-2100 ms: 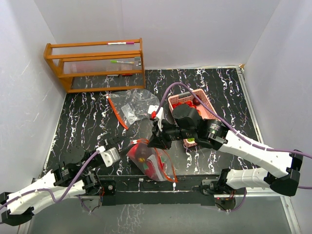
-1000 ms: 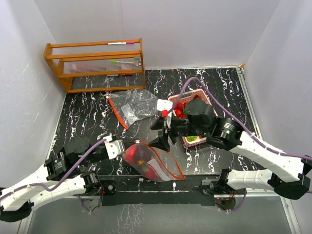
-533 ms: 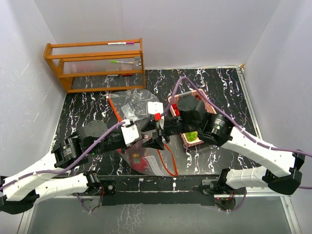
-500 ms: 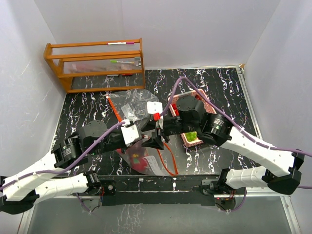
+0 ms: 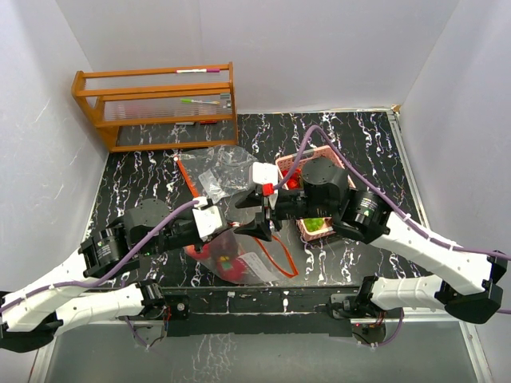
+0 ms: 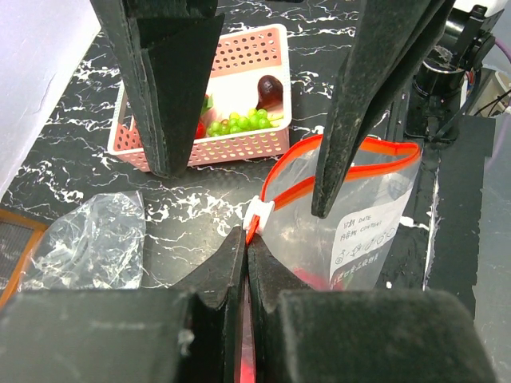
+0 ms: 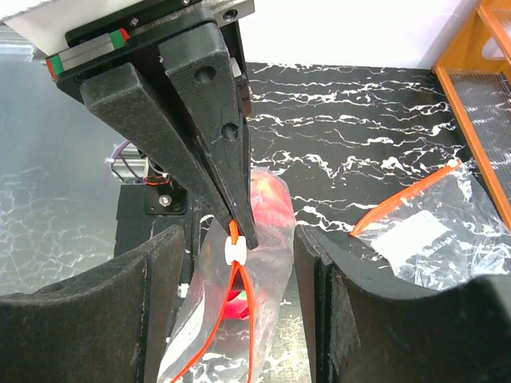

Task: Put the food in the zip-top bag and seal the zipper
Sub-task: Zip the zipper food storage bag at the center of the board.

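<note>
Near the front edge of the worktop [image 5: 144, 171], between the two arms: zip-top bag [image 6: 363, 215], clear plastic with an orange zipper rim, mouth gaping wide. Hangs by one corner from the left gripper [image 6: 244, 243], pressed together on the orange strip just behind the white slider [image 6: 257, 214]. Slumps from that raised corner down onto the worktop. Long zipper rim running from the pinched corner toward the near right in the top view, mouth turned up and toward the pink basket [image 6: 239, 150]. Inside, seen through the plastic, a red apple [image 7: 267, 195], with more red lower down, too blurred to name.

Right gripper [image 6: 243, 193] spread, one finger on each side of the bag's top beside the slider. Contact with the plastic: cannot tell.

Beyond the bag, in the basket: green grapes [image 6: 239, 122] against the near wall, a dark purple-red round fruit [image 6: 270, 89] just behind them, and a bit of red fruit [image 6: 200, 128] half hidden by a finger of the right gripper. Basket upright on the worktop, near the bag but apart from it.

Farther back and left, a second clear bag [image 5: 219, 171], crumpled and lying flat, orange rim along its left side. Against the back wall, a wooden rack [image 5: 152, 76].
</note>
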Controlling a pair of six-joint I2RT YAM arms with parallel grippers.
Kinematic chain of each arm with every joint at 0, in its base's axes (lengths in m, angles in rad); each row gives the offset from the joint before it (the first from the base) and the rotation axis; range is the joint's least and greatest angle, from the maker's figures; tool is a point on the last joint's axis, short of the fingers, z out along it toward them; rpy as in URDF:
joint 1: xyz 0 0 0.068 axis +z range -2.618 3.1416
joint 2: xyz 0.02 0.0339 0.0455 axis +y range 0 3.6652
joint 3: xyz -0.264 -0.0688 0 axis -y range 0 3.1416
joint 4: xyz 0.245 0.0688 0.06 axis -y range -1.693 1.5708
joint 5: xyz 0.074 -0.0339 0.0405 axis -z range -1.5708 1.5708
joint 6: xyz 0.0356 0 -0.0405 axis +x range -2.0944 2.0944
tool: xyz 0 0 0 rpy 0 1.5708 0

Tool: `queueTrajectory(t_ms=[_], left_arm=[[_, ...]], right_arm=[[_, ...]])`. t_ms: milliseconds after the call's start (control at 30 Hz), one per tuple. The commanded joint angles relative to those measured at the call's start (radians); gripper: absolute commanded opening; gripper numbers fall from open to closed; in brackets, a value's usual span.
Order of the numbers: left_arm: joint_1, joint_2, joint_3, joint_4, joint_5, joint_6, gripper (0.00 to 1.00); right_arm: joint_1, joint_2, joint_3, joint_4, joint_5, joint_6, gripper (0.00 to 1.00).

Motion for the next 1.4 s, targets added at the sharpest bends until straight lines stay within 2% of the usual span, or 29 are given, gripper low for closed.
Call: queueTrajectory(t_ms=[0,300,433,567,900,1167,1367], left_arm=[[-0.002,-0.013,0.014,0.027,0.004,-0.009,0.00],[-0.002,-0.022,0.009,0.029,-0.004,-0.011,0.00],[-0.002,-0.024,0.009,0.028,-0.002,-0.009,0.00],[-0.002,-0.027,0.010,0.028,0.001,-0.011,0.00],[-0.002,-0.030,0.004,0.032,-0.001,-0.012,0.00],[-0.002,-0.036,0.004,0.035,0.000,-0.014,0.00],[-0.002,-0.038,0.003,0.036,0.002,-0.014,0.00]], right_arm=[[0.000,0.007,-0.001,0.050,-0.019,-0.005,0.59],[0.000,0.042,0.007,0.030,-0.047,-0.011,0.52],[0.000,0.045,0.003,0.024,-0.033,-0.005,0.42],[0.000,0.040,-0.003,0.024,-0.028,-0.002,0.39],[0.000,0.046,-0.011,0.011,-0.028,0.004,0.43],[0.000,0.051,-0.018,0.010,-0.013,0.013,0.35],[0.000,0.055,-0.023,0.006,-0.006,0.017,0.36]])
